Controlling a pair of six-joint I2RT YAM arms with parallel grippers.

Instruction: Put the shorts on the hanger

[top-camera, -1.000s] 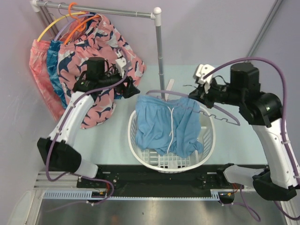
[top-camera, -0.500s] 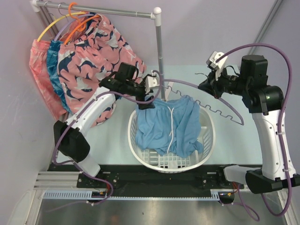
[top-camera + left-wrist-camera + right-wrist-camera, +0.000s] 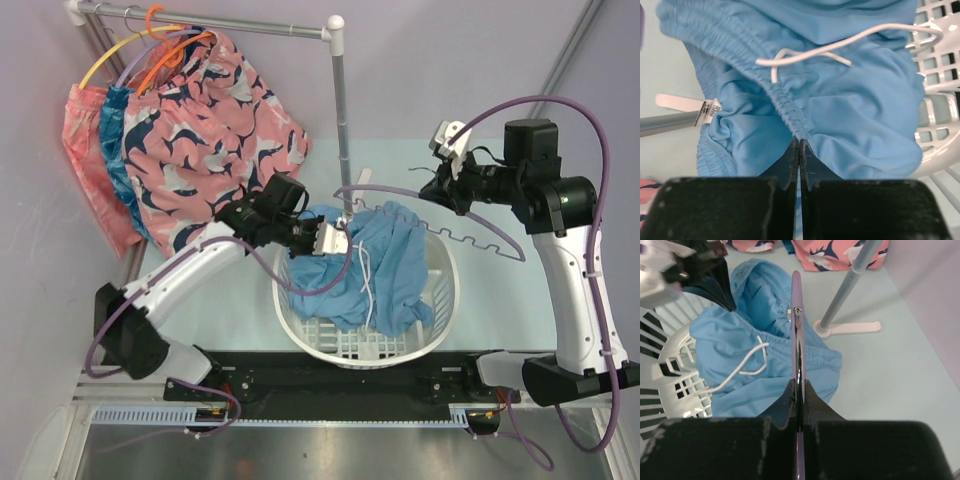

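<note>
Up by the basket (image 3: 345,345), both hands busy
left hand (image 3: 799,144) pinching the shorts (image 3: 855,110) by the waistband; right hand (image 3: 798,386) clamped on the hanger (image 3: 796,315)

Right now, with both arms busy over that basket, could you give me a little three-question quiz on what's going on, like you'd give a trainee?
1. True or false: the left gripper is shut on the elastic waistband of the light-blue shorts.
2. What is the right gripper clamped on? A) a pencil B) the lavender hanger C) a spoon
3. Short answer: what container do the shorts lie in?

Key: 1 true. 2 B. 3 the white basket.
</note>
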